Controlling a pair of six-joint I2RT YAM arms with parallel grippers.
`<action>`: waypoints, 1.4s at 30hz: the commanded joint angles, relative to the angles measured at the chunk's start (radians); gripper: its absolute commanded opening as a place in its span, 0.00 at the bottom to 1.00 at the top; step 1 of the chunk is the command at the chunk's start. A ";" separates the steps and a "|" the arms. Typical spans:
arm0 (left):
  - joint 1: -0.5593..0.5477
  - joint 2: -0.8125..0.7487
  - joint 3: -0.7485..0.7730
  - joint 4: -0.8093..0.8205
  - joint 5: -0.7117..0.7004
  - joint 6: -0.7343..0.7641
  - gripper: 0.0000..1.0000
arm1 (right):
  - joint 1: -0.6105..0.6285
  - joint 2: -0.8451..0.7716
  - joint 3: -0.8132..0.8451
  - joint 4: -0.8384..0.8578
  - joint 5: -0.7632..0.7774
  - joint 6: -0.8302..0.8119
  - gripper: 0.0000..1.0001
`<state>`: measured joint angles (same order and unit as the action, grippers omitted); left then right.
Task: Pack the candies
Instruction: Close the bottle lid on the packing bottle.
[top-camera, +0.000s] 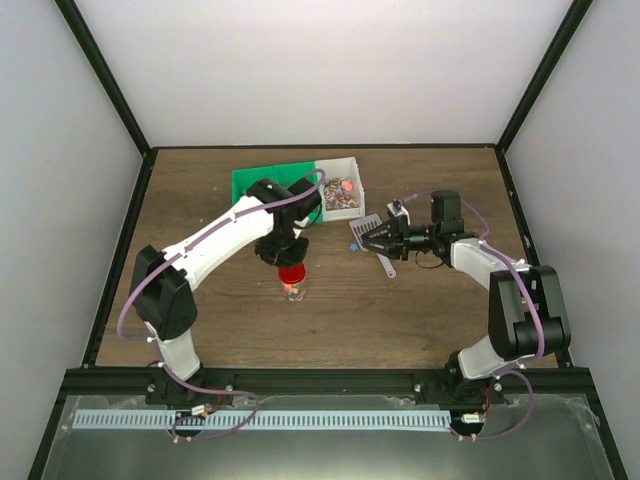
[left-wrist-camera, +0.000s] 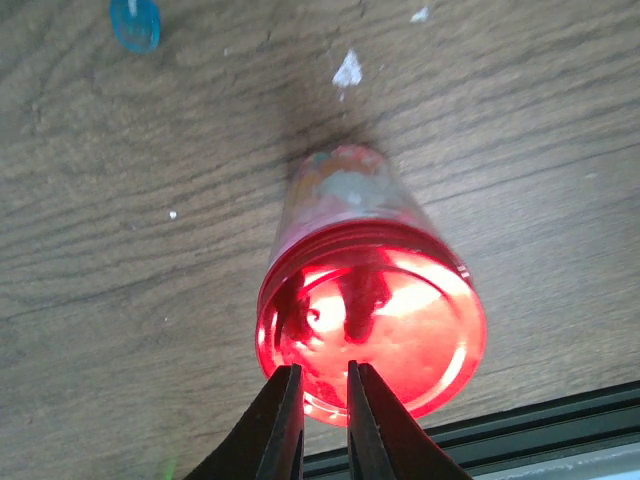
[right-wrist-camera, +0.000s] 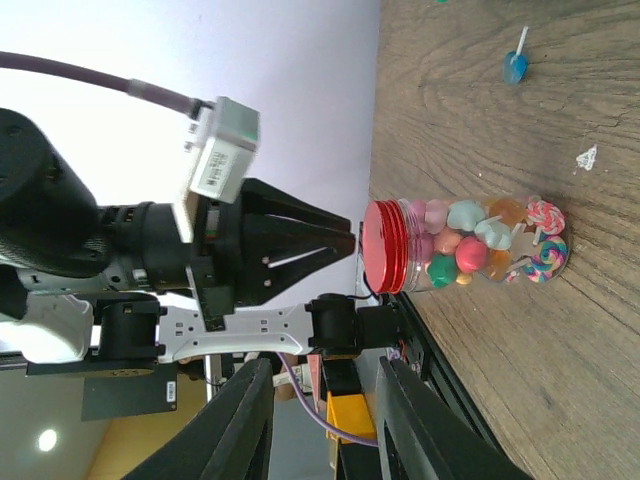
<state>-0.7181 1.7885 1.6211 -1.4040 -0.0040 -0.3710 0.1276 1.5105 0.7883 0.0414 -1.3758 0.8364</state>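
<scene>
Capped jar, one stray beside it
I see a blue candy (left-wrist-camera: 135, 22) loose on the surface (top-camera: 420, 310) right of the jar (top-camera: 293, 290) full of candies (right-wrist-camera: 468, 252). Left fingers (left-wrist-camera: 280, 420) are together at its red lid (left-wrist-camera: 400, 330); right fingers (right-wrist-camera: 245, 420) are apart.

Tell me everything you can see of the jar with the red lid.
A clear jar stands upright on the wooden table, topped with a ribbed, translucent red lid. It is full of mixed candies, with swirled lollipops at the bottom. The left gripper, nearly shut, points down at the lid; whether it touches is unclear.
</scene>
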 joint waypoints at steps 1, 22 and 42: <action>-0.003 0.005 0.095 -0.007 0.011 0.000 0.15 | -0.009 -0.006 0.028 -0.010 -0.006 -0.017 0.30; -0.009 0.004 -0.016 0.059 0.011 -0.009 0.15 | -0.009 -0.025 0.009 -0.014 -0.005 -0.019 0.31; -0.041 0.012 -0.002 0.059 0.021 -0.022 0.16 | -0.010 -0.030 0.004 -0.024 0.004 -0.024 0.30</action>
<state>-0.7532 1.7947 1.6524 -1.3628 0.0120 -0.3820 0.1276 1.5078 0.7883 0.0296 -1.3746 0.8268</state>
